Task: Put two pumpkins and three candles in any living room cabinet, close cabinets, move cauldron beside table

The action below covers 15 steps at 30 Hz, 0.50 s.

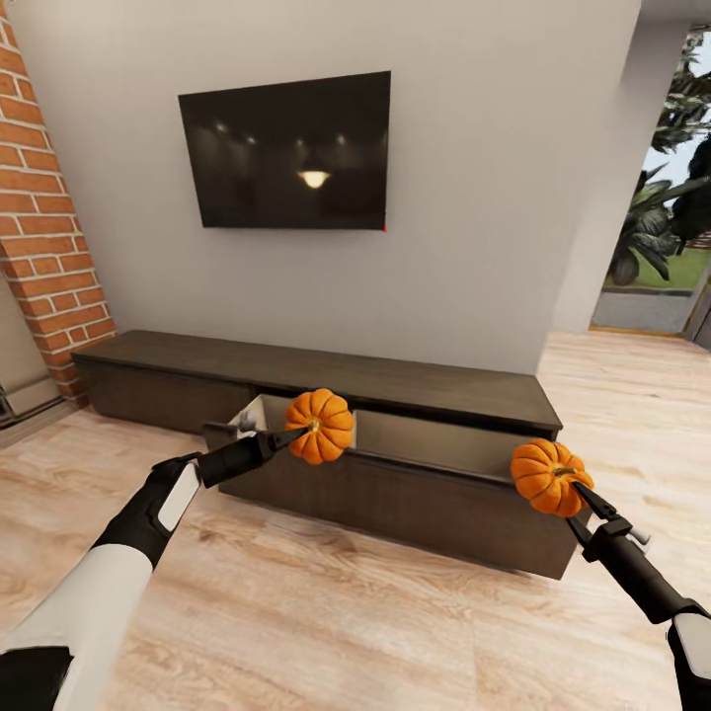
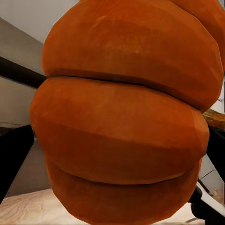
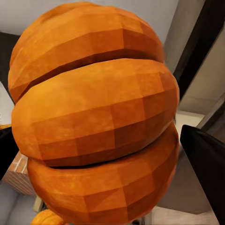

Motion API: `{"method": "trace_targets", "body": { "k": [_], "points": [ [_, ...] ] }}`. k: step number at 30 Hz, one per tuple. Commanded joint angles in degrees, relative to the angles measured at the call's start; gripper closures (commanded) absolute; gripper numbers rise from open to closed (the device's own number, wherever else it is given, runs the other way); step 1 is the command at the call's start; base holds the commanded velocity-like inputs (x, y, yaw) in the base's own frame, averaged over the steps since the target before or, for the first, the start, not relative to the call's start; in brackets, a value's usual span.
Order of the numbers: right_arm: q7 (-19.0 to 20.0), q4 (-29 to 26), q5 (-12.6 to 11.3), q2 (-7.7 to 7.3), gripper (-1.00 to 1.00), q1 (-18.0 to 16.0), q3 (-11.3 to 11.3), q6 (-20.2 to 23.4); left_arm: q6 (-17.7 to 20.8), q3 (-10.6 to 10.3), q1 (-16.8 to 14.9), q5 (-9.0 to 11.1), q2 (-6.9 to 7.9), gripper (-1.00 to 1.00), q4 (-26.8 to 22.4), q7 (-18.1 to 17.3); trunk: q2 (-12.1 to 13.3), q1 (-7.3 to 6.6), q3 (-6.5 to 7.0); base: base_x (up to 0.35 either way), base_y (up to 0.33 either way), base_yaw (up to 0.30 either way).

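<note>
Pumpkins, 2 ribbed orange: left pincer [image 1: 296, 432] grips one [image 1: 320, 426], right pincer [image 1: 581, 489] another [image 1: 549, 478].

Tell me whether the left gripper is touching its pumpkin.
Touching. In the head view the left gripper has its jaws closed on the pumpkin, held in the air over the cabinet's open drawer.
</note>
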Motion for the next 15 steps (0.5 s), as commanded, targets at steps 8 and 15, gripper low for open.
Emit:
{"method": "trace_targets", "body": {
  "k": [8, 15],
  "points": [
    [0.09, 0.09, -0.03, 0.02, 1.0, -0.06, -0.12, 0.3, 0.67, -0.62, 0.17, 0.08, -0.09, 1.0, -0.21, 0.28, 0.09, -0.22, 1.08, 0.0, 0.0, -0.144],
    [0.05, 0.26, -0.03, 0.02, 1.0, -0.06, -0.12, 0.3, 0.7, -0.82, 0.19, 0.05, -0.1, 1.0, -0.19, 0.43, 0.18, -0.4, 2.06, 0.0, 0.0, -0.146]
  ]
}}
